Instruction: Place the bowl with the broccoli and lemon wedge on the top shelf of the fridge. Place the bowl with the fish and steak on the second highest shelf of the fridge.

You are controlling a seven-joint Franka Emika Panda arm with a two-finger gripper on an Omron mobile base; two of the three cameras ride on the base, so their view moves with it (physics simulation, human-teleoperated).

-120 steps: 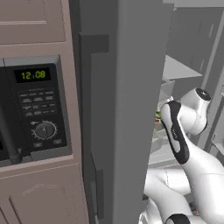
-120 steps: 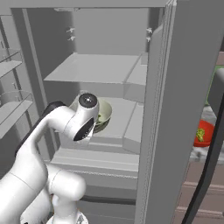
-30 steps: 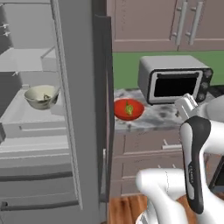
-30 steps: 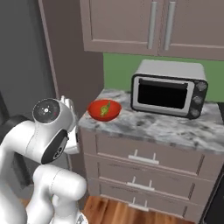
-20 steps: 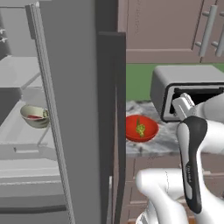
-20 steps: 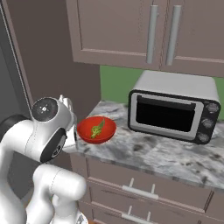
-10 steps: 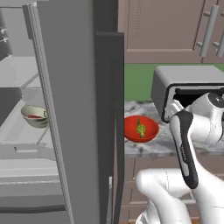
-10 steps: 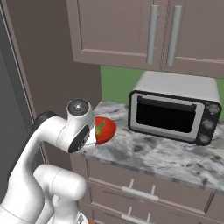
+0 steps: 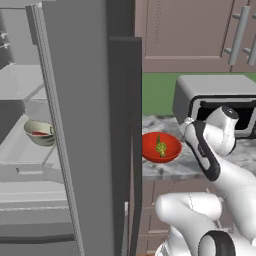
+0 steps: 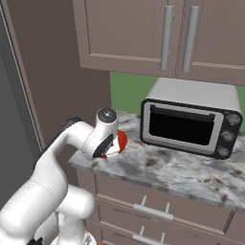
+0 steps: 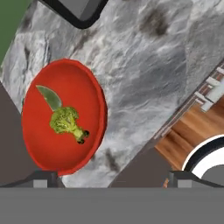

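Marbled grey countertop (image 10: 191,177) under wooden cabinets (image 10: 158,33)

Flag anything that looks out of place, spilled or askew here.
Nothing stands out. The red bowl sits level on the counter with the broccoli and lemon wedge inside. The other bowl rests upright on a fridge shelf. No spills.

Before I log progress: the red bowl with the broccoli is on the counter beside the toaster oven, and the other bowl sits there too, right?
Not quite. The red bowl with the broccoli is on the counter beside the toaster oven, but the other bowl sits on a fridge shelf, as the left base view shows.
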